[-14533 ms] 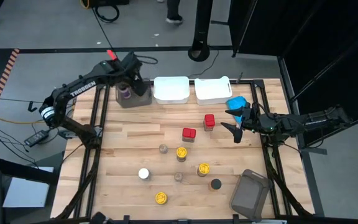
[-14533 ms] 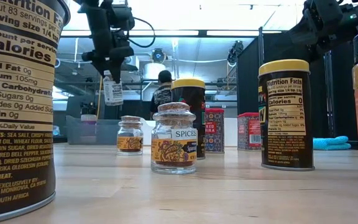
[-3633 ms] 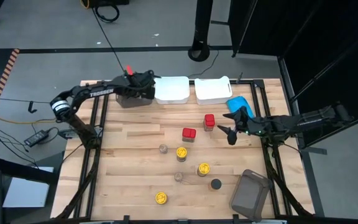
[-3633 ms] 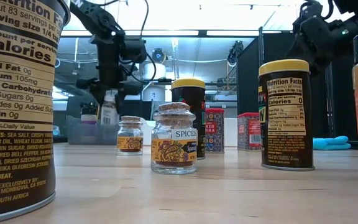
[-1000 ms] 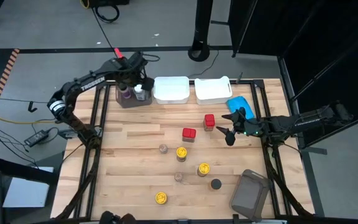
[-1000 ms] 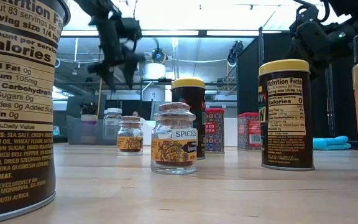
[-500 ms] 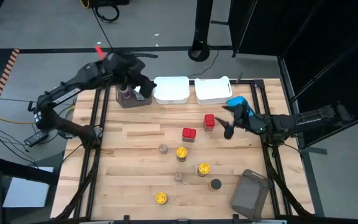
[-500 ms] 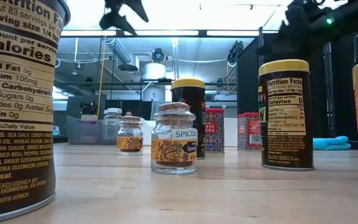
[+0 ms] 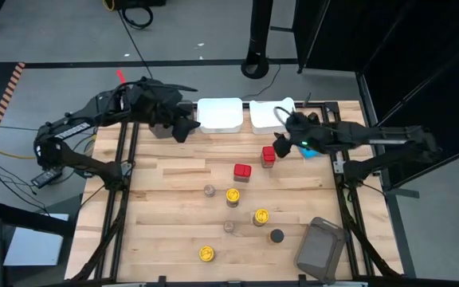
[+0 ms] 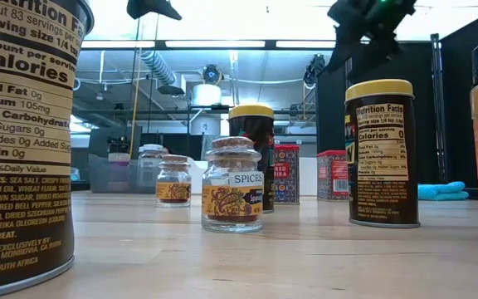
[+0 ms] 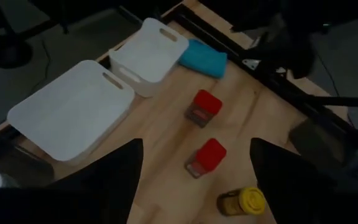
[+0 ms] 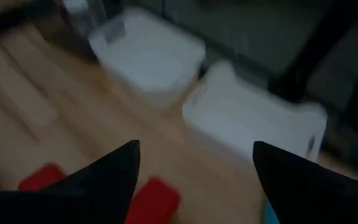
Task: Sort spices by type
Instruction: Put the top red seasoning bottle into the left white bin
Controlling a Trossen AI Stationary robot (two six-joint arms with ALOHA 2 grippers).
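Observation:
Two red square-capped jars (image 9: 268, 155) (image 9: 241, 171) stand mid-table. Nearer stand yellow-lidded jars (image 9: 233, 195) (image 9: 260, 216) (image 9: 205, 253), two clear glass jars (image 9: 209, 190) (image 9: 229, 226) and a black-capped jar (image 9: 276, 236). A white-capped jar (image 10: 150, 160) stands in the grey bin (image 10: 110, 174) at the far left. My left gripper (image 9: 184, 126) is open and empty, high beside that bin; its wrist view (image 11: 194, 186) looks down on the red jars (image 11: 204, 106). My right gripper (image 9: 281, 145) is open and empty, above and just right of the far red jar (image 12: 154, 196).
Two white tubs (image 9: 219, 114) (image 9: 272, 115) stand at the far edge. A blue cloth (image 9: 309, 147) lies under the right arm. A second grey bin (image 9: 319, 247) lies at the near right. Bare wood lies at the near left (image 9: 158, 231).
My left gripper has risen from above the far-left bin and shifted a little toward the table's right; the white-capped jar stays in the bin. My right gripper has risen and gone toward the table's left and far edge, nearer the far red jar.

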